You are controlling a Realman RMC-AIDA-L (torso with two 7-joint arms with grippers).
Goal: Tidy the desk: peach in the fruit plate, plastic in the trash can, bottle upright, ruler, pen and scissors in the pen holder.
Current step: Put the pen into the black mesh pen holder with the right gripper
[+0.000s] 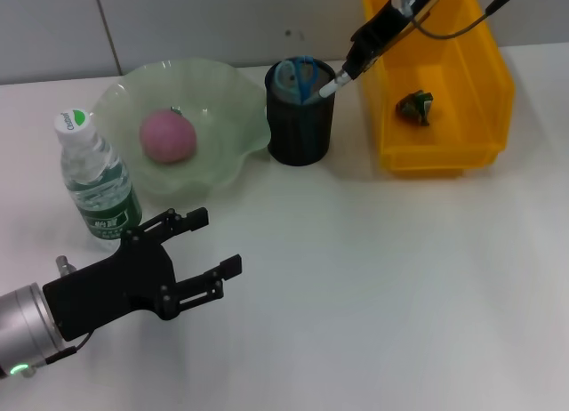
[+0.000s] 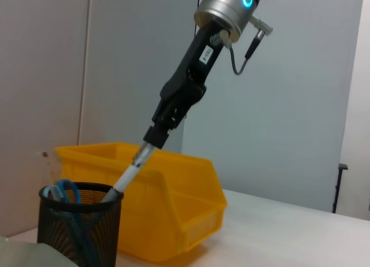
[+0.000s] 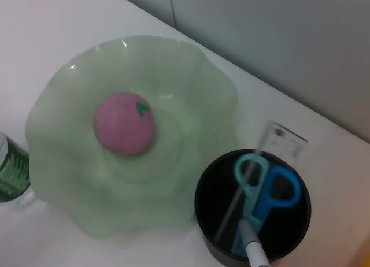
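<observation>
While upright, one bottle

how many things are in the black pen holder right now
3 in the black mesh pen holder: blue-handled scissors, a clear plastic ruler standing at its far side, and a grey pen with its tip inside, held by the right claw. Smaller items could be hidden.

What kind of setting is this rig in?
Probably a lab or office test bench, staged as a desk: bare white table, plain grey wall panels, and props such as a mesh pen holder and a yellow bin.
</observation>
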